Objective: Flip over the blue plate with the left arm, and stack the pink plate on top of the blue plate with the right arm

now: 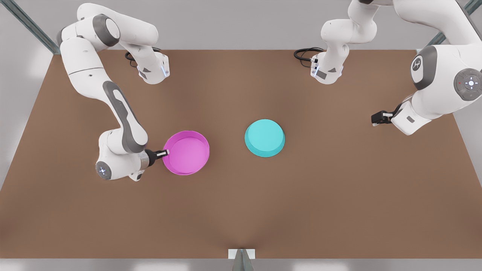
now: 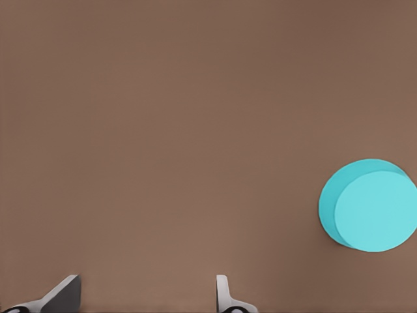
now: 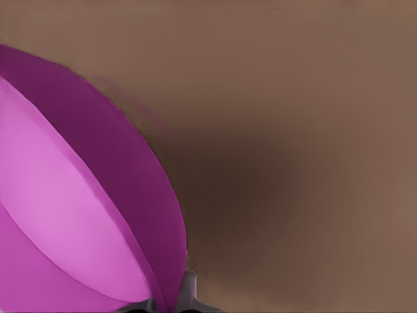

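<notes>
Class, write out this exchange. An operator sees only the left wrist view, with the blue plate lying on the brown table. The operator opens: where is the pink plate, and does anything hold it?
Observer: The pink plate lies to the front view's left of the blue plate, apart from it. The right gripper is shut on its rim.
Operator: Which way up is it?
Observer: Open side up; its hollow faces the front camera.
Operator: How does my gripper stand to the blue plate?
Observer: The left gripper hangs off to the front view's right of it, clearly apart.
</notes>
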### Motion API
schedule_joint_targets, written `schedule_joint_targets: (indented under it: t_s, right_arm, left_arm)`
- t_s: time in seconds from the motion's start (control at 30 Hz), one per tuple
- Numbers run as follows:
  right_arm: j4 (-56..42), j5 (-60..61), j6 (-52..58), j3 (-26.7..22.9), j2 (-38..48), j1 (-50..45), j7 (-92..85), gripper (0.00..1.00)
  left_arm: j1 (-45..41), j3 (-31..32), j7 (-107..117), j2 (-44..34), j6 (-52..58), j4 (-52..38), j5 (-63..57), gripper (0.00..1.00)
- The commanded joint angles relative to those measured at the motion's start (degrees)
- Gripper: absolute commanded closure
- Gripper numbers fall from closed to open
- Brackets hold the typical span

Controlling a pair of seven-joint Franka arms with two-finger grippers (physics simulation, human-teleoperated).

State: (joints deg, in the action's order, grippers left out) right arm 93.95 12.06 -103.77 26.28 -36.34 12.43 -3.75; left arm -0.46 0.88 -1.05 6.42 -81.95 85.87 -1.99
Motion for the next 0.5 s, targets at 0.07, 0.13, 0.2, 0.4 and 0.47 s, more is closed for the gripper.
schedule_joint_targets:
  t_s: [0.07, 0.13, 0.2, 0.4, 0.47]
  right_arm:
    - [0.0, 1.7, -3.1, 0.4, 0.0, -5.7, 6.7, 0.79]
    - [0.0, 2.9, -4.3, 0.9, 0.0, -9.2, 9.4, 0.79]
    - [0.1, 4.4, -5.7, 1.6, 0.0, -12.4, 11.2, 0.79]
    - [1.3, 6.0, -11.5, 1.6, -0.5, -21.5, 16.1, 0.79]
    - [1.2, 6.0, -13.1, 1.6, -0.5, -24.3, 18.8, 0.79]
  left_arm:
    - [0.1, 0.0, 0.0, 0.0, 0.0, 0.0, -0.4, 0.0]
    - [0.1, 0.0, 0.0, 0.0, 0.1, 0.0, -0.4, 0.0]
    - [0.2, 0.0, -0.1, 0.0, 0.2, 0.0, -0.4, 0.0]
    - [0.4, 0.0, -0.3, 0.0, 0.5, 0.0, -0.4, 0.0]
    - [0.5, 0.0, -0.4, 0.0, 0.4, 0.0, -0.4, 0.0]
